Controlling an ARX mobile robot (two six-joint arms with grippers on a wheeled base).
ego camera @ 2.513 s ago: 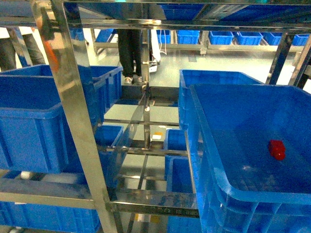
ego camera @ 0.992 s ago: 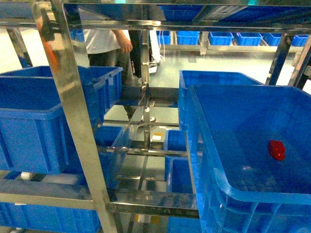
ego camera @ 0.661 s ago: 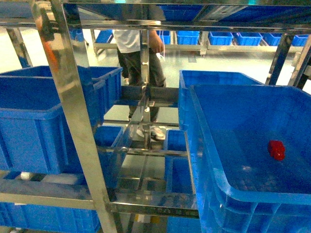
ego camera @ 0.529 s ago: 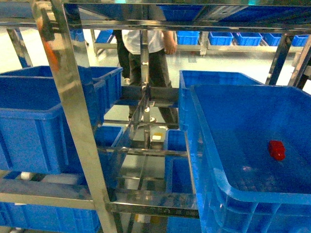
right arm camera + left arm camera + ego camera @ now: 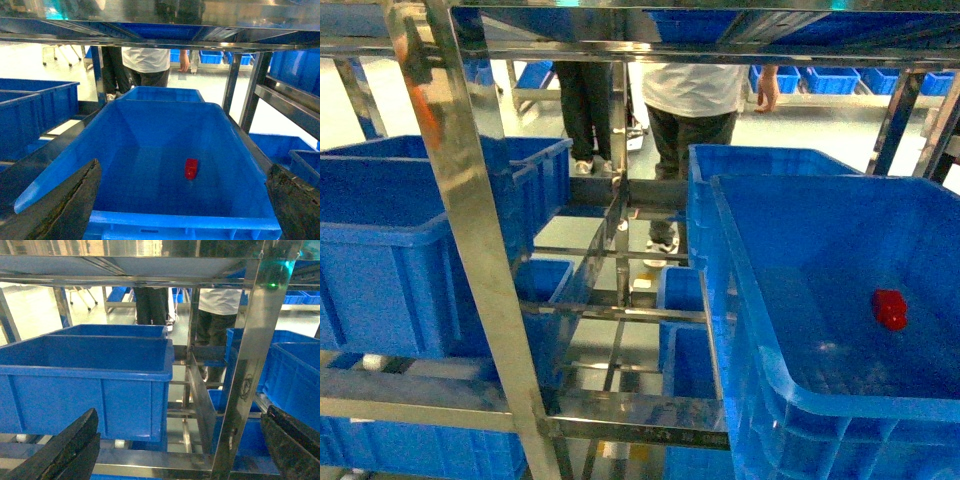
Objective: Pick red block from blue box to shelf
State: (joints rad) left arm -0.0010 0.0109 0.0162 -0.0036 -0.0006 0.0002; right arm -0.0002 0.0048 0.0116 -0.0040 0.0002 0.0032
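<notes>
Inside the blue box (image 5: 760, 300) on the right of the head view, on its floor toward the far right wall: the red block (image 5: 891, 308), alone, touching neither wall nor any jaw. Same block seen from the right wrist camera as a small upright piece near the middle of the box floor (image 5: 191, 168).

As for progress: block in the box, not on the shelf (image 5: 620, 410), so the delivery itself clearly outstanding. Nothing carried by either arm. Steel shelf frame standing just left of the box, with an open bay between the uprights; which level is meant as the drop spot, impossible to tell.

Right gripper (image 5: 182, 202) spread wide, released, holding nothing; dark fingers showing only at the two lower corners of its own view, the box rim between them and the block lying beyond and below, roughly centred between the fingers but well apart from them. Left gripper (image 5: 182, 447) likewise parted and empty, facing another blue bin (image 5: 90, 375) on the left side of the shelf, nowhere near the block.

Left to do, judging from this: reach over the rim, descent to the floor, closing on the block, lift clear of the wall, transfer to the shelf.

Behind the racks, a person (image 5: 695, 110) standing in the aisle.
</notes>
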